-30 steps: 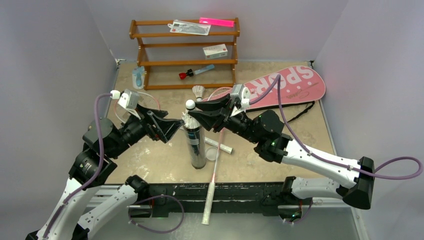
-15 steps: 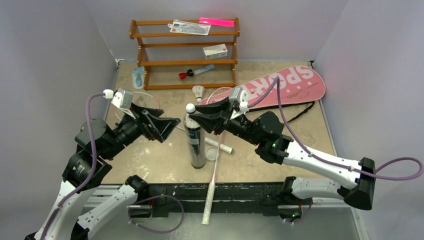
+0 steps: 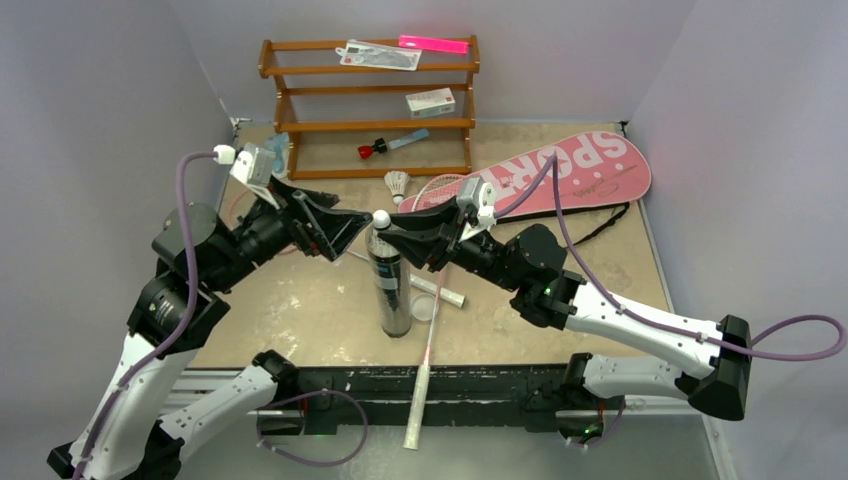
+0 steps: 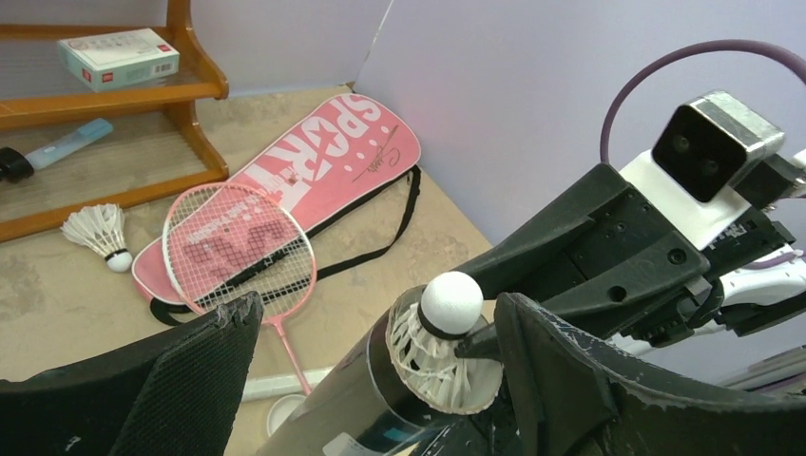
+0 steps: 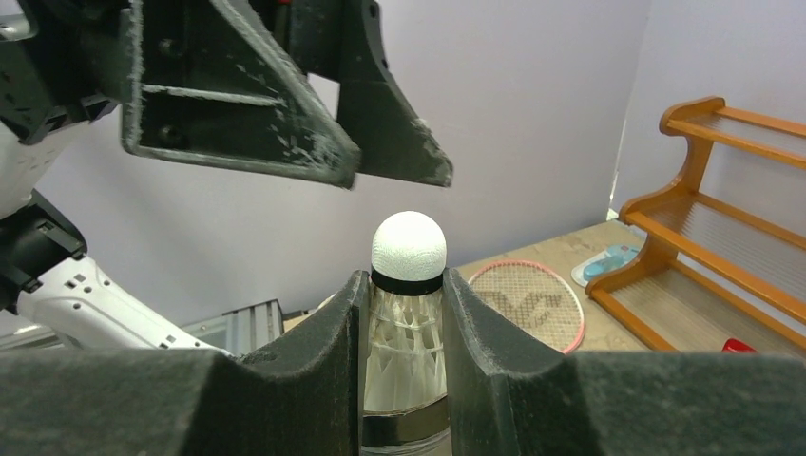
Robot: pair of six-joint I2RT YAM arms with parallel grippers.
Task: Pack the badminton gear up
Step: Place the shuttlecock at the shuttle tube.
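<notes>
Left gripper (image 3: pixel 352 236) raised, nearer shuttlecock (image 3: pixel 380 217).

**Badminton kit on a table: a count by kind**

Two pink-framed rackets: first racket (image 4: pixel 238 252) and second racket (image 5: pixel 527 302). Two white feather shuttlecocks in plain sight: tube-top shuttlecock (image 3: pixel 380 217) and loose shuttlecock (image 3: pixel 399 184) (whether the tube hides more cannot be told). One black tube (image 3: pixel 392 290). One pink bag (image 3: pixel 575 168). One wooden rack (image 3: pixel 340 126) with three shelves. One white box (image 3: pixel 431 101). One red-capped blue tool (image 3: pixel 392 144). One flat packet (image 3: pixel 380 55). One pink strip (image 3: pixel 433 44). One round white lid (image 3: pixel 425 309). One pale blue object (image 3: pixel 276 155).
</notes>
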